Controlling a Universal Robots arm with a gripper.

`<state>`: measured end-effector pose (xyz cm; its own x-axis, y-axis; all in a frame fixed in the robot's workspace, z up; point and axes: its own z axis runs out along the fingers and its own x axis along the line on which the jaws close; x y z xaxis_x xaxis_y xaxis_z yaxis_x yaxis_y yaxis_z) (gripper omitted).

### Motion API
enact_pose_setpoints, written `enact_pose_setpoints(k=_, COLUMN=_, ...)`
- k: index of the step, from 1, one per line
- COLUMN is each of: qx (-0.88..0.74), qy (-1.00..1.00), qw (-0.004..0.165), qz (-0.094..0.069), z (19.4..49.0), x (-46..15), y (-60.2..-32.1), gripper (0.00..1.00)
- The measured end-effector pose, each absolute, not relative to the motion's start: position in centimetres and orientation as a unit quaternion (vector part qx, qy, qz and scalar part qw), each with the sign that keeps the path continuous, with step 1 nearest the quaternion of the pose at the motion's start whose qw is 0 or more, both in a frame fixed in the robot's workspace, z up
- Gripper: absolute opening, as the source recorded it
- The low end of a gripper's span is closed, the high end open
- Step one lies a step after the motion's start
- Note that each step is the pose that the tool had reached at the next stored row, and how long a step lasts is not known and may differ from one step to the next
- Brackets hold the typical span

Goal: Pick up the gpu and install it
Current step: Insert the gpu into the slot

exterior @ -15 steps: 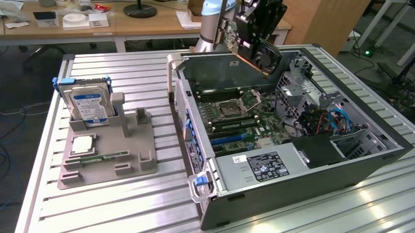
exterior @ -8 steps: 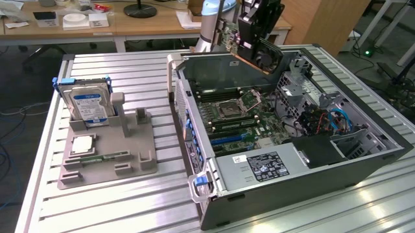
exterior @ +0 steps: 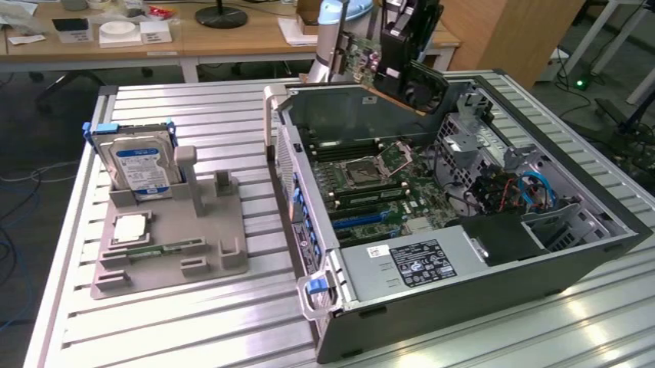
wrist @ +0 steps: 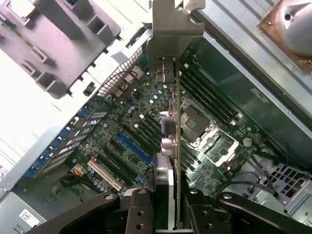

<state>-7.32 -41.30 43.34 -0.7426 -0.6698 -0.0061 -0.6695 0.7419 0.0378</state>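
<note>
While gpu is being gripped on edge by gripper, clamped on card's middle, above open computer case, long axis is being seen skewed to blue expansion slot below, bracket farthest from gripper.

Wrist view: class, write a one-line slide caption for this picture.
The tool grips the gpu edge-on above the exposed motherboard.

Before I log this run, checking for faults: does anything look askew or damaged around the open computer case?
Nothing stands out. The gripper holds the gpu above the open computer case, not yet seated on the motherboard; the hard drive stands upright in its grey fixture.
</note>
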Motion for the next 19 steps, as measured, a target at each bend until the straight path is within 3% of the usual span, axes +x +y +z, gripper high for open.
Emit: enact_pose_setpoints(k=19, qx=0.504, qy=-0.863, qw=0.007, qz=-0.018, z=43.29, x=-7.32, y=-41.3, gripper=0.28)
